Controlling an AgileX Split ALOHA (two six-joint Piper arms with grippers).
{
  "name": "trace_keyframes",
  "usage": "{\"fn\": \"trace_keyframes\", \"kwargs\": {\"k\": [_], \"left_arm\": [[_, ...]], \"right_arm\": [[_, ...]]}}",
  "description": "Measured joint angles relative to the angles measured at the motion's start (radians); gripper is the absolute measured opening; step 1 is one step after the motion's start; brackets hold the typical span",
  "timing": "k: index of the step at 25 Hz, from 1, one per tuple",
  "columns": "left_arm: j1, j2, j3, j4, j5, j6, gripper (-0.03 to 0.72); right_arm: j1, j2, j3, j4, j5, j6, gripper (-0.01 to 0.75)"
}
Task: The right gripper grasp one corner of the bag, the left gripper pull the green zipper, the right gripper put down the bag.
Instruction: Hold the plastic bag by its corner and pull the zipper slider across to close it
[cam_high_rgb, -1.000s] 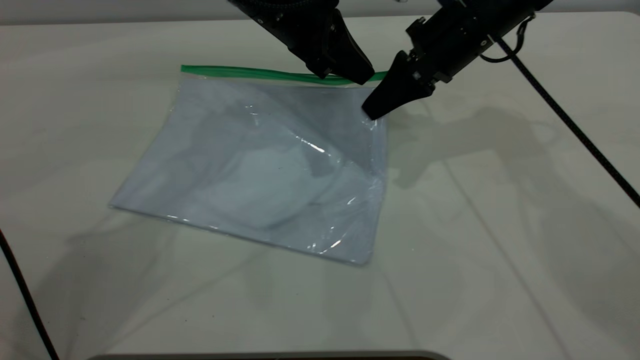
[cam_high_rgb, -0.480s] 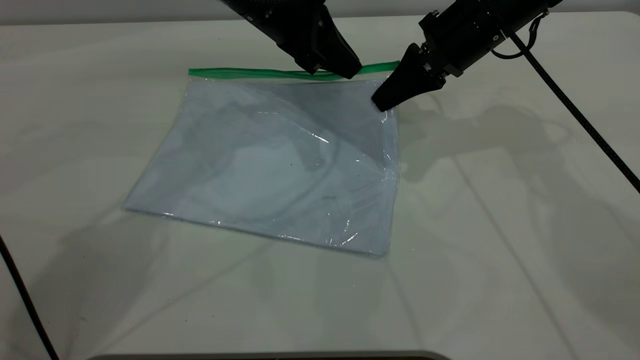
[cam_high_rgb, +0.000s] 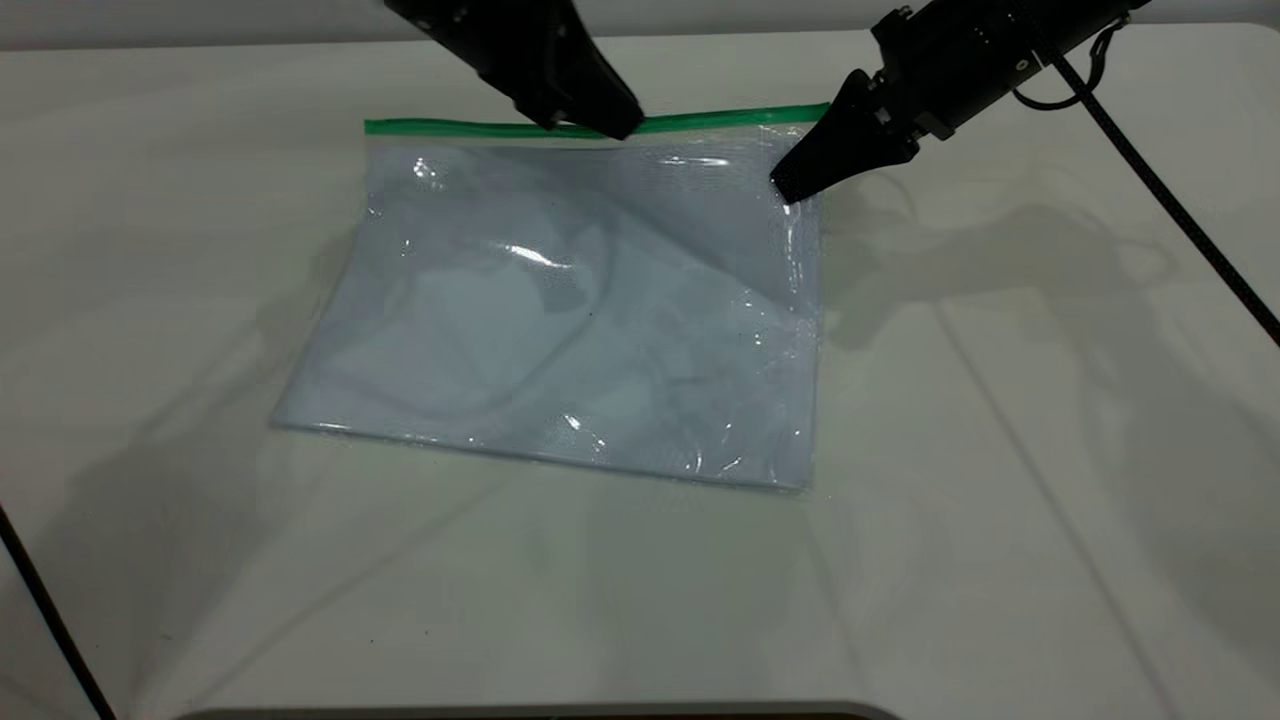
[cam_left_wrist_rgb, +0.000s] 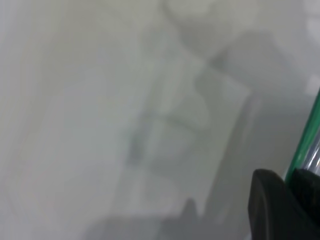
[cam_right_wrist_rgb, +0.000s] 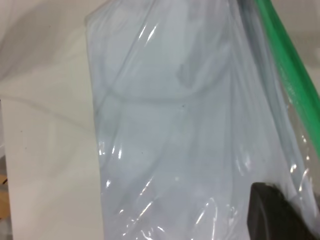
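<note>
The bag's zipper edge is held up off the pale surface (cam_high_rgb: 1000, 500), its far right corner included, and its film is stretched into shiny creases near that corner, which suggests it is being held in tension and not simply resting. The green zipper (cam_high_rgb: 450, 127) runs along the far long edge, straight and taut from the far left corner to the right one. The right hand (cam_high_rgb: 795, 185) has its tapered tips closed on the bag's right edge just below the zipper's end, pinching the plastic there; this grip looks meant to anchor the corner so the strip does not buckle or slide while the slider is dragged. The left hand (cam_high_rgb: 612, 122) comes down from above onto the zipper about midway along it, and the left wrist view shows its dark tips set close together with the green strip passing between them, so it appears clamped on the zipper, probably at the slider, though the tab itself is hidden. The pull seems partway done; setting the bag down is not yet done.
</note>
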Motion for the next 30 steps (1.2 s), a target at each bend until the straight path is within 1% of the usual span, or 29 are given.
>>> {"fn": "trace_keyframes", "kwargs": {"k": [7, 14, 18, 22, 24, 25, 28, 30], "left_arm": [[0.048, 0.000, 0.000, 0.052, -0.001, -0.021, 0.108], [0.101, 0.000, 0.000, 0.181, -0.012, -0.109, 0.110], [0.122, 0.000, 0.000, 0.188, -0.003, -0.129, 0.118], [0.119, 0.000, 0.000, 0.188, 0.022, -0.134, 0.133], [0.105, 0.000, 0.000, 0.186, 0.023, -0.134, 0.163], [0.096, 0.000, 0.000, 0.186, 0.023, -0.133, 0.190], [0.065, 0.000, 0.000, 0.185, 0.016, -0.134, 0.307], [0.050, 0.000, 0.000, 0.177, 0.007, -0.134, 0.400]], "right_arm": [[-0.014, 0.000, 0.000, -0.006, -0.014, -0.001, 0.033], [-0.024, 0.000, 0.000, -0.042, -0.078, -0.001, 0.033], [-0.024, 0.000, 0.000, -0.044, -0.090, -0.001, 0.033], [-0.024, 0.000, 0.000, -0.043, -0.090, -0.001, 0.033], [-0.024, 0.000, 0.000, -0.043, -0.089, -0.001, 0.033], [-0.024, 0.000, 0.000, -0.043, -0.087, -0.001, 0.033], [-0.024, 0.000, 0.000, -0.042, -0.077, -0.001, 0.033], [-0.024, 0.000, 0.000, -0.042, -0.062, -0.001, 0.033]]}}
